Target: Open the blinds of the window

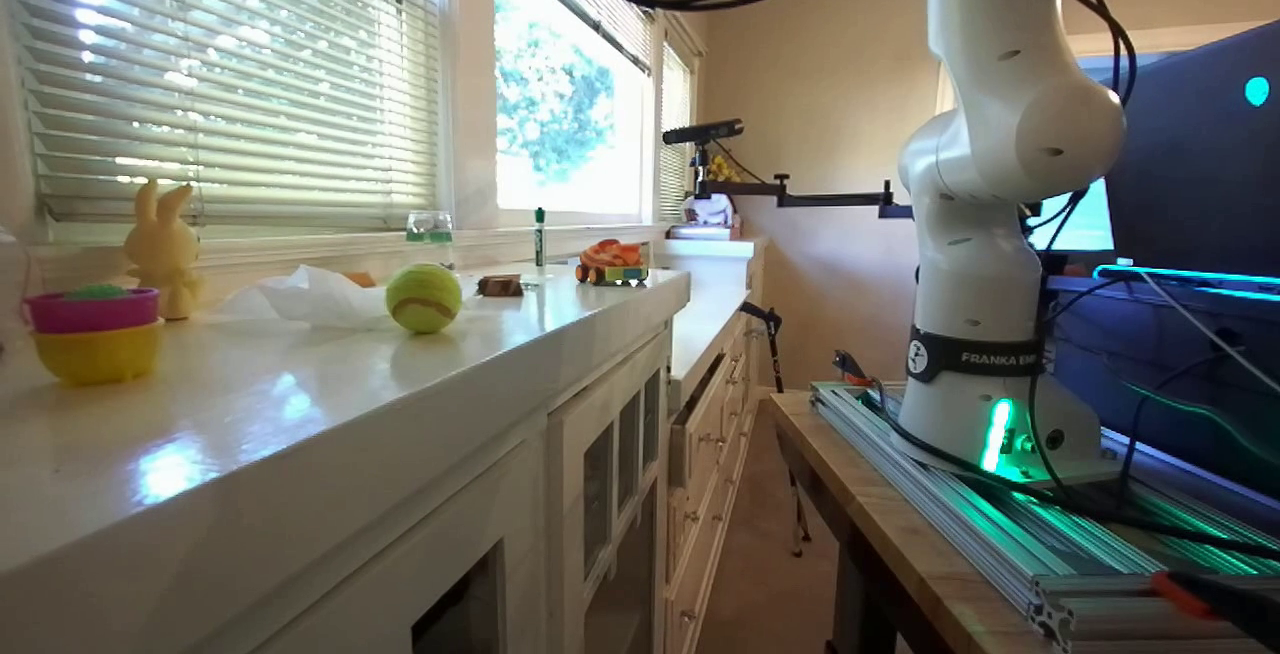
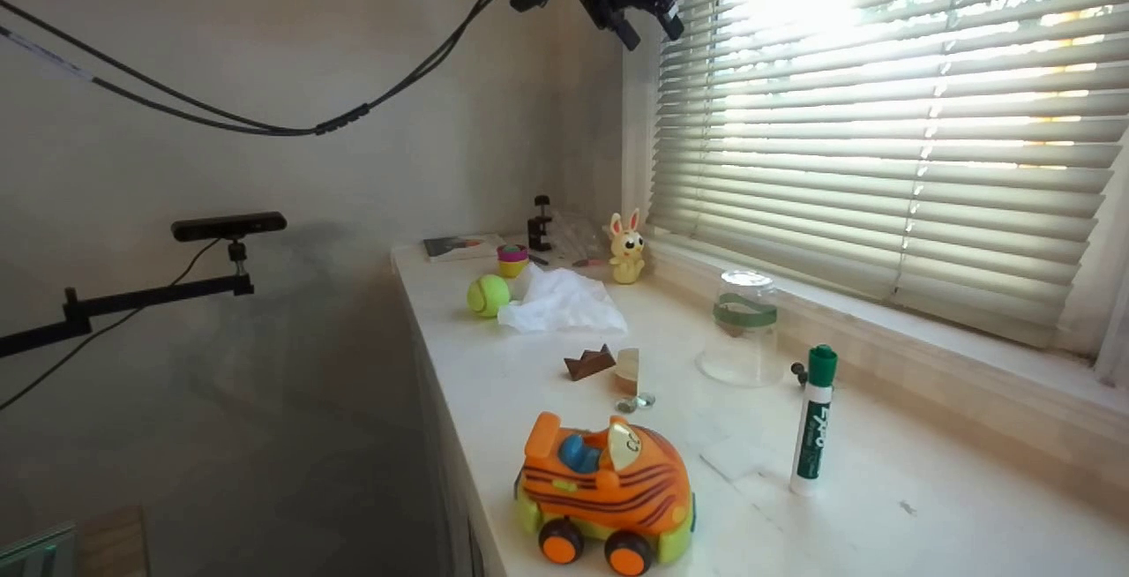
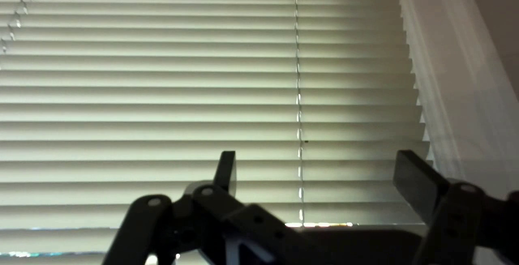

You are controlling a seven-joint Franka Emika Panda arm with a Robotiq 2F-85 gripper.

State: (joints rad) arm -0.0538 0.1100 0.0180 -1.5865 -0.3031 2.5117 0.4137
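Observation:
White blinds [image 1: 250, 94] hang lowered across the large window, whose white frame [image 2: 639, 109] borders them. Light and green foliage come through between the slats in both exterior views. From the wrist, the blinds [image 3: 162, 113] fill most of the picture, the slats overlapping closely with bright slivers low down. A thin vertical cord [image 3: 299, 107] runs down them. My gripper [image 3: 315, 167] is open in front of the slats, its fingers well apart with nothing between them. In an exterior view the gripper [image 2: 652, 33] is high up near the window's frame; whether it touches a slat cannot be told.
Below the window runs a white counter [image 2: 494, 400]. On it stand a rabbit figure [image 2: 627, 249], an upturned clear cup [image 2: 745, 343], a green-capped marker [image 2: 812, 423], a toy car [image 2: 609, 489] and a tennis ball [image 1: 424, 298]. Black cables [image 2: 423, 65] droop from the arm.

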